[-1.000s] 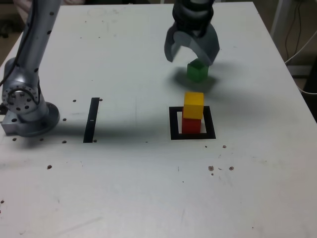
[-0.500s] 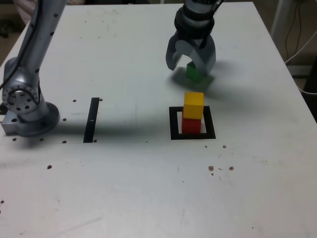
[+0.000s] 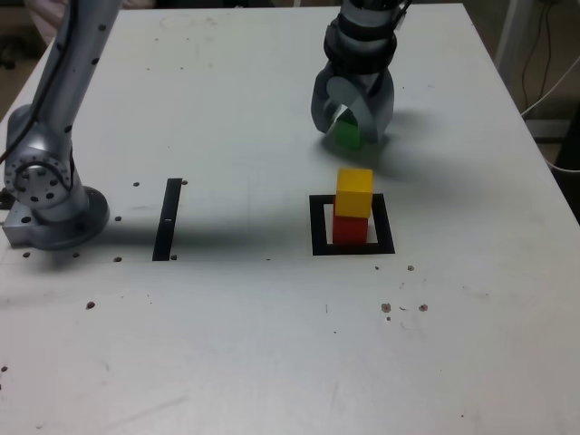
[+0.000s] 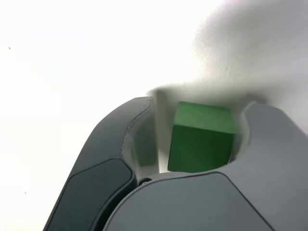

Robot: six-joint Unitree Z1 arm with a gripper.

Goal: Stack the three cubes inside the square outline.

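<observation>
In exterior view's upper right, around green cube [image 3: 347, 135], with spread pincer [image 4: 201, 105]. Looks light, stiff, barely slippery. Best pinched squarely by opposite side faces, underside free for setting on yellow cube [image 3: 354, 192], right of centre.

Green cube [image 4: 199, 147] matt, smooth; pincer [image 4: 202, 139] smooth grey; tabletop [image 3: 227, 344] glossy.

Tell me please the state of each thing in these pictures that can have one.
Claw: open, around the green cube without a clear grip
Green cube: between the fingers, not stacked
Yellow cube: stacked on the red cube
Red cube: inside the square outline
</observation>
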